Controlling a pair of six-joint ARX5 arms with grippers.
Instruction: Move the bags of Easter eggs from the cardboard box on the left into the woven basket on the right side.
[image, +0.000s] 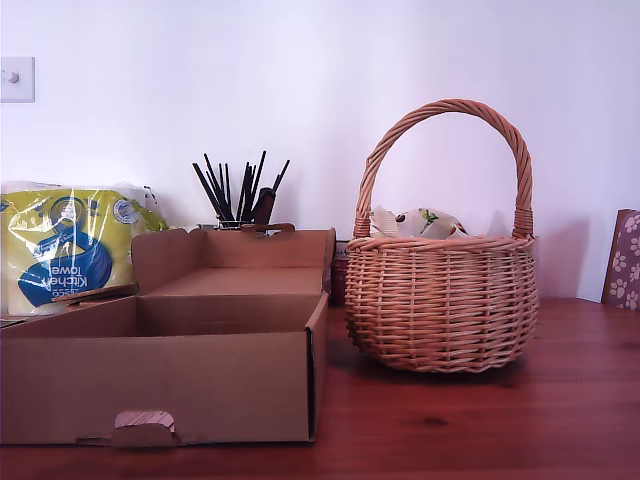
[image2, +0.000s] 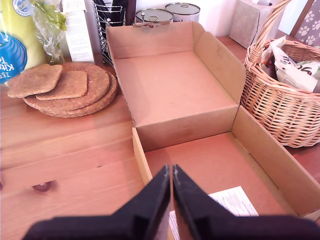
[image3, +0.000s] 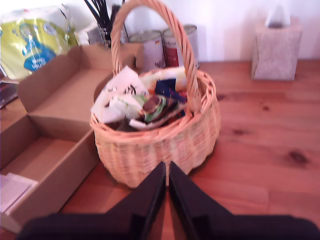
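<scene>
My first gripper (image2: 171, 171) has its jaws pressed together on nothing, and hangs over the near compartment of the cardboard box (image2: 175, 82), where a white paper slip (image2: 233, 200) lies on the floor. My second gripper (image3: 166, 169) is likewise clenched and bare, and sits just in front of the woven basket (image3: 160, 145).

The bags of Easter eggs (image3: 145, 102) are heaped in the basket, reaching above its rim: crinkly white ones with black marks, a dark blue one behind, and one with green and brown, all somewhat blurred. The basket stands on the wooden table (image3: 260, 130) just beside the box.

The exterior view shows neither arm and only the tops of the bags behind the rim; it has the box at its left with a kitchen towel pack (image: 60, 250) behind. Only the first wrist view shows the stacked cork mats (image2: 70, 90), and the tissue box (image3: 277, 50) shows whole only in the second
</scene>
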